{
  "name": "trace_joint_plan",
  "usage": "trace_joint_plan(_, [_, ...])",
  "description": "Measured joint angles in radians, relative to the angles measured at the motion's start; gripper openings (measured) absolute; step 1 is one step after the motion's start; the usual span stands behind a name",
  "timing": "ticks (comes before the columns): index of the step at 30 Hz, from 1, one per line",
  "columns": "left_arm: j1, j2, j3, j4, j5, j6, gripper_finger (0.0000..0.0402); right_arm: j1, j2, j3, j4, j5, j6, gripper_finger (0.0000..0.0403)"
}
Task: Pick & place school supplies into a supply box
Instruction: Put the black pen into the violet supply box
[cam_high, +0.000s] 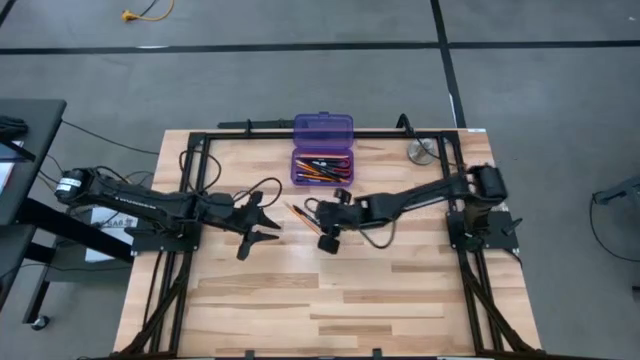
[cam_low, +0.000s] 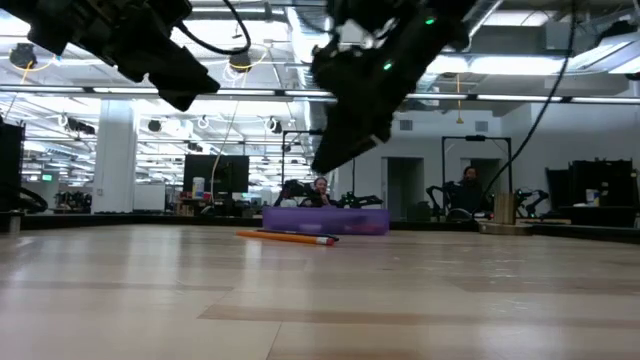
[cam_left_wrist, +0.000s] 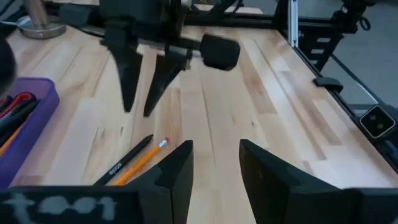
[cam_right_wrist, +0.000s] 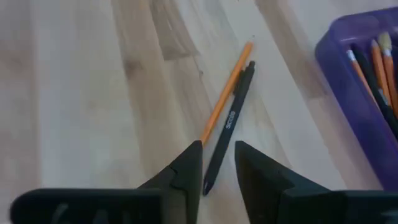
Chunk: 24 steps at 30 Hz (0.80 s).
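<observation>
A: Where do the supplies stand?

B: Most already lie inside the supply box (cam_high: 321, 166), the purple case with its lid folded back at the far middle of the worktop (cam_high: 400, 290). Two are left out: an orange pencil (cam_right_wrist: 225, 92) and a black pen (cam_right_wrist: 227, 127), lying side by side and touching on the bare wood just in front of the box.

A: And the arms?

B: The right end effector (cam_right_wrist: 217, 165) hangs just above the near end of that pair, fingers a little apart, with the pen's tip showing in the gap between them. It holds nothing. The left end effector (cam_left_wrist: 214, 168) waits just to the other side of the pair, fingers apart and empty, well clear of the box.

A: So which step is this?

B: I judge it the approach for one of the last picks; the box is nearly filled, so the task looks far along.

A: What does the next move call for?

B: Moving left over the pair while coming down so the fingers straddle the pen alone, then closing. Since the pencil lies against it, a finger could land on the pencil or catch both. After that, a lift and a short carry over to the box.

A: Anything else about?

B: A round metal disc (cam_high: 421, 151) sits near the far right corner, apart from it all.
</observation>
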Motion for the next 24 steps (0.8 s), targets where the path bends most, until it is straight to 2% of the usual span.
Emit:
trace_joint_plan(5, [-0.03, 0.0, 0.0, -0.003, -0.018, 0.004, 0.0117, -0.013, 0.079, 0.104, -0.032, -0.009, -0.021, 0.0135])
trace_joint_plan(7, [-0.036, 0.0, 0.0, -0.004, -0.017, 0.005, 0.0117, -0.02, 0.084, 0.108, -0.089, -0.015, -0.022, 0.015])
trace_joint_plan(11, [-0.037, 0.0, 0.0, -0.011, -0.018, 0.005, 0.0117, -0.033, 0.1, 0.126, -0.066, -0.015, -0.007, 0.0168])
trace_joint_plan(15, [-0.037, 0.0, 0.0, -0.029, -0.023, 0.005, 0.0117, -0.036, 0.126, 0.126, -0.029, -0.015, 0.0, 0.0169])
trace_joint_plan(24, [-0.037, 0.0, 0.0, -0.038, -0.023, 0.004, 0.0117, -0.043, 0.197, 0.124, 0.027, -0.015, 0.038, 0.0143])
